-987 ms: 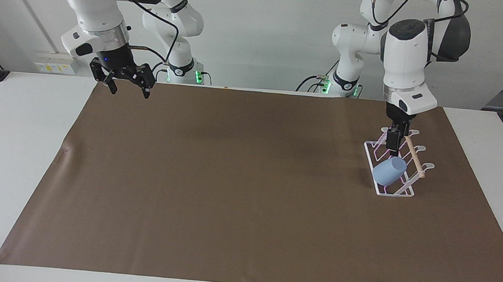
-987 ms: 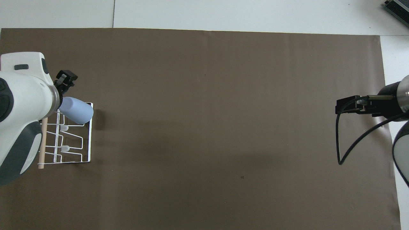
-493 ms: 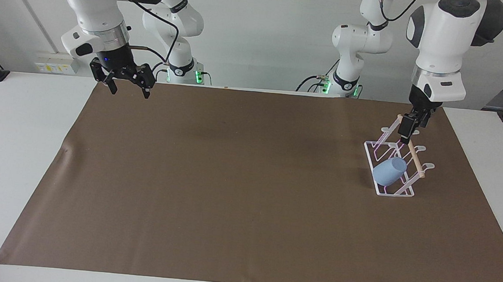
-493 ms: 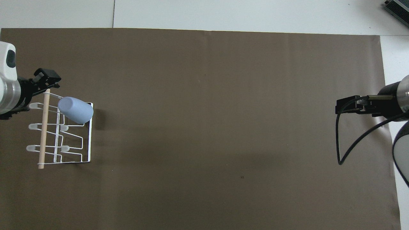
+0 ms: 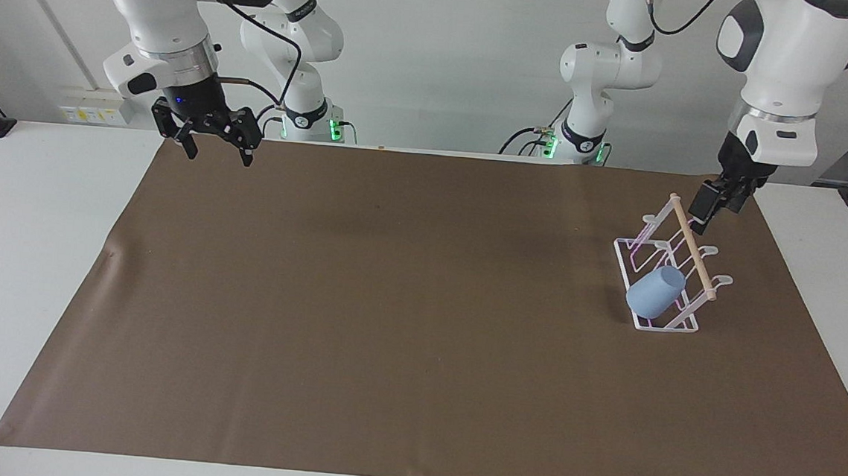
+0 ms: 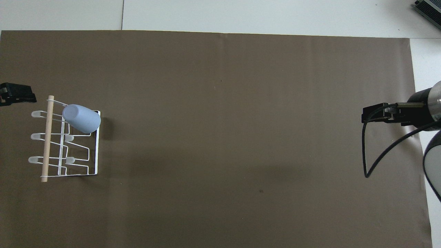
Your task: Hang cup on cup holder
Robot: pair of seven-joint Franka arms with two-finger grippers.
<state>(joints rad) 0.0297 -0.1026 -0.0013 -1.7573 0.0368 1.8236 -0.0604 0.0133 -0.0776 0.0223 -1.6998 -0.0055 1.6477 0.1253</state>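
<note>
The light-blue cup hangs tilted, mouth down, on a prong of the white wire cup holder, at the holder's end farther from the robots. Both show in the overhead view, the cup and the holder with its wooden dowel. My left gripper is open and empty, up in the air beside the dowel's end and clear of the cup; only its tip shows from overhead. My right gripper is open and empty, waiting above the mat's edge at the right arm's end.
A brown mat covers most of the white table. The holder stands on the mat near the left arm's end. A black cable hangs from the right arm.
My left gripper has risen from the holder and drawn away toward the left arm's end of the table. The cup has stayed on its prong. The right arm has not moved.
</note>
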